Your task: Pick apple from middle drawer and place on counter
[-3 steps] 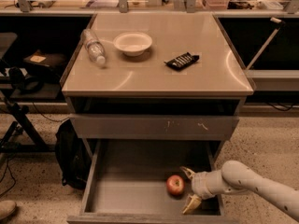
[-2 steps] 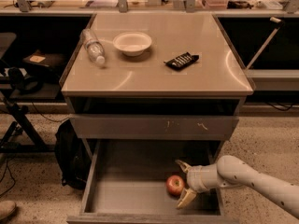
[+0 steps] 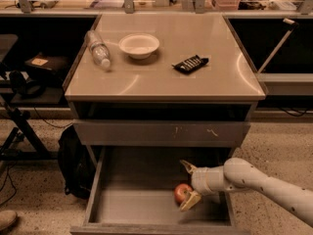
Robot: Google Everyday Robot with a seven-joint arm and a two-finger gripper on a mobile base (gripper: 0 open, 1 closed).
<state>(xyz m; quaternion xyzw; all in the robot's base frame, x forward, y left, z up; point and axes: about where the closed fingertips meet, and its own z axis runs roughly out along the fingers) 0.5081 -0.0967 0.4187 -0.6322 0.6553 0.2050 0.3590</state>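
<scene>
A clear plastic bottle (image 3: pixel 98 49) is laid on its side near the bench's (image 3: pixel 161 84) rear-left corner, a white bowl (image 3: pixel 139 45) just beside it. A dark flat packet (image 3: pixel 190 63) is set nearer the right edge.

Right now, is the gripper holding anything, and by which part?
Nothing yet. The open gripper is down in the middle drawer, its fingers spread around the apple, not clamped.

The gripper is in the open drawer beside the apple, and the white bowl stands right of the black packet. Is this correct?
No. In the camera view the white bowl stands left of the black packet. The gripper is indeed by the apple.
</scene>
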